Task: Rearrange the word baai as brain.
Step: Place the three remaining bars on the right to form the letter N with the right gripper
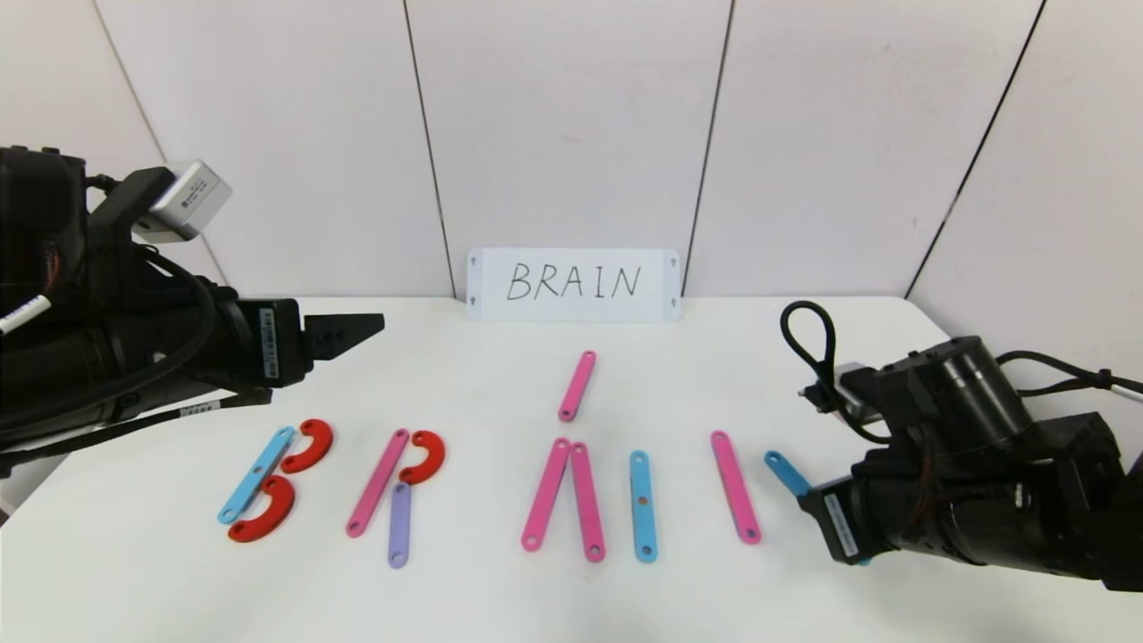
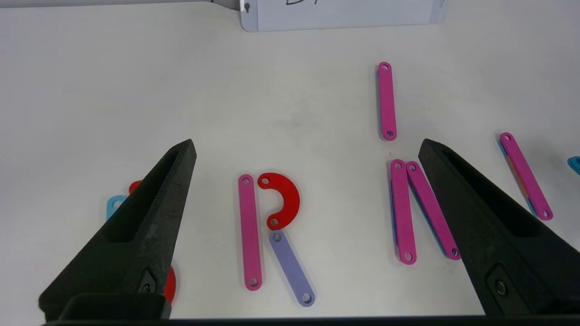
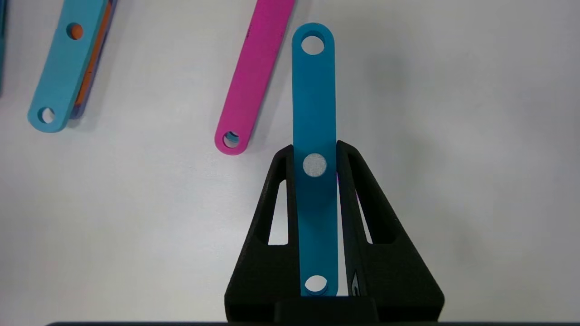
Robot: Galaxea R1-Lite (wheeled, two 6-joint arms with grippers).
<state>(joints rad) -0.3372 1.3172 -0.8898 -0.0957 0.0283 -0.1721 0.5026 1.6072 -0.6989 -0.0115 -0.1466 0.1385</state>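
Observation:
The pieces lie in a row on the white table. At the left, a blue strip with two red curves makes a B. A pink strip, a red curve and a purple strip make an R. Two pink strips lean together at their tops. A blue strip and a pink strip follow. My right gripper is shut on another blue strip, low at the table, right of that pink strip. My left gripper is open and empty, hovering above the R.
A loose pink strip lies behind the two leaning pink strips. The white card handwritten BRAIN stands against the back wall. The table's front edge is below the letter row.

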